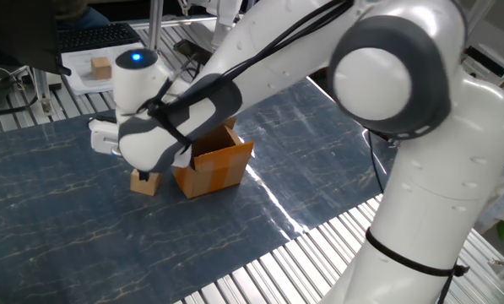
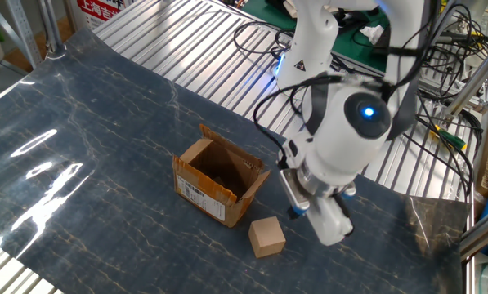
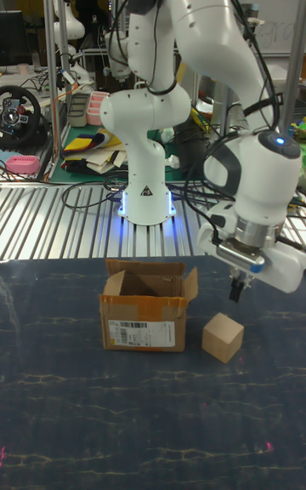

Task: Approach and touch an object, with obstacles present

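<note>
The object, a small light-tan wooden cube (image 1: 144, 181) (image 2: 267, 237) (image 3: 223, 338), rests on the blue marbled mat just beside the obstacle, an orange-brown cardboard box (image 1: 214, 165) (image 2: 218, 183) (image 3: 144, 312) with its flaps up. My gripper (image 2: 297, 213) (image 3: 235, 290) hangs a little above the cube and off to its side, apart from it. The dark fingertips look pressed together with nothing between them. In one fixed view the white wrist (image 1: 153, 139) hides the fingers.
A white tray with small tan blocks (image 1: 101, 66) and a keyboard (image 1: 95, 35) lie beyond the mat's far edge. The robot base (image 3: 146, 192) and loose cables (image 2: 264, 37) stand on the ribbed metal table behind the box.
</note>
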You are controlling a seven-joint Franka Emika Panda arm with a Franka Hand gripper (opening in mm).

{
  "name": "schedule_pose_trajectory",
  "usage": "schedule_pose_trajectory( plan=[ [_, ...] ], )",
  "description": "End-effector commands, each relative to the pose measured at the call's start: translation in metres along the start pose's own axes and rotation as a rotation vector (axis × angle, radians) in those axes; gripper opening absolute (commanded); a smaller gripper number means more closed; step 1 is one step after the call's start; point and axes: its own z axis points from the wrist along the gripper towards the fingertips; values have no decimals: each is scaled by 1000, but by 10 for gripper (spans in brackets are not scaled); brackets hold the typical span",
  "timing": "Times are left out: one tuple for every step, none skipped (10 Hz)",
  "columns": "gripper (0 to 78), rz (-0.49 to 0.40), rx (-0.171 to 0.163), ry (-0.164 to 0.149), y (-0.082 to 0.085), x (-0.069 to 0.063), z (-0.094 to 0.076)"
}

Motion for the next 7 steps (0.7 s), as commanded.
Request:
schedule_pose_trajectory(
  plan=[
    [0,-99,-1,49,-12,9,-33],
    [0,-135,-17,65,-18,7,-39],
    [0,-179,-17,75,-24,4,-45],
    [0,-215,-14,80,-29,0,-53],
    [0,-225,-14,81,-30,-1,-56],
    [0,-263,-9,89,-32,-7,-68],
    [0,-281,-2,98,-32,-10,-77]
  ],
)
